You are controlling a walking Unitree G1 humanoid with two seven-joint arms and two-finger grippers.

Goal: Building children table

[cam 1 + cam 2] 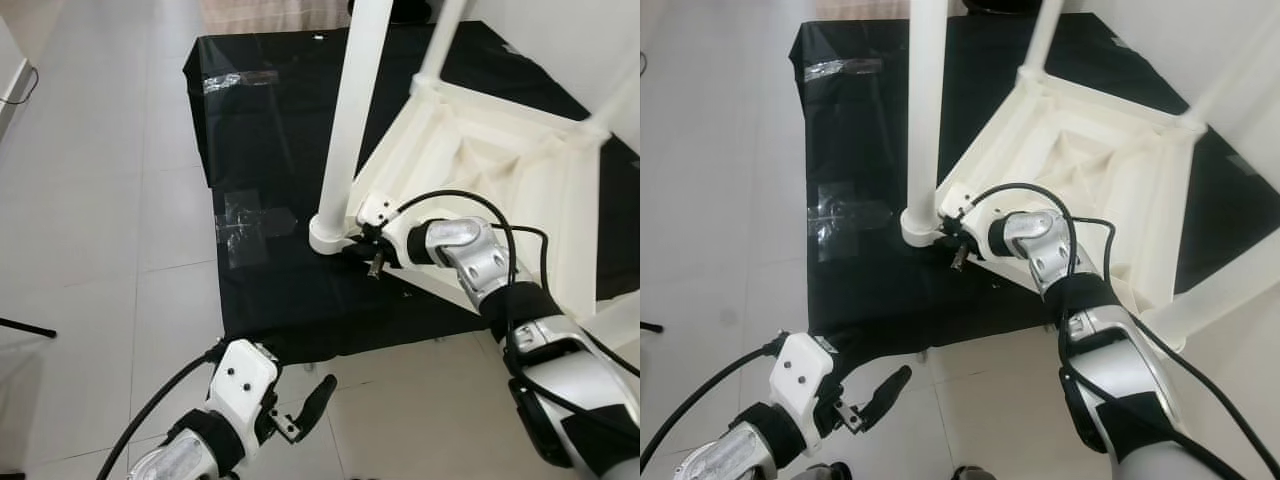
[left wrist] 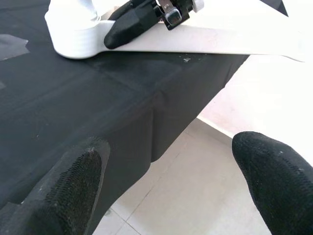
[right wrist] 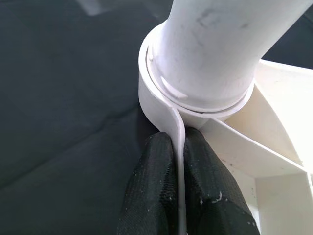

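A white children's table (image 1: 480, 150) lies upside down on a black cloth (image 1: 260, 130). One white leg (image 1: 350, 110) stands upright in the near corner socket (image 1: 325, 235). My right gripper (image 1: 358, 248) is at that corner, shut on the table's thin rim (image 3: 178, 127) just below the leg (image 3: 215, 49); its fingers (image 3: 151, 186) press the rim from both sides. Down in front of the cloth's edge, above the floor, my left gripper (image 1: 300, 415) hangs open with nothing between its fingers (image 2: 73, 181).
Further legs (image 1: 440, 40) rise from the table's other corners, one (image 1: 620, 320) near my right arm. Clear tape patches (image 1: 245, 225) lie on the cloth left of the socket. Pale tiled floor (image 1: 100, 200) spreads to the left and front.
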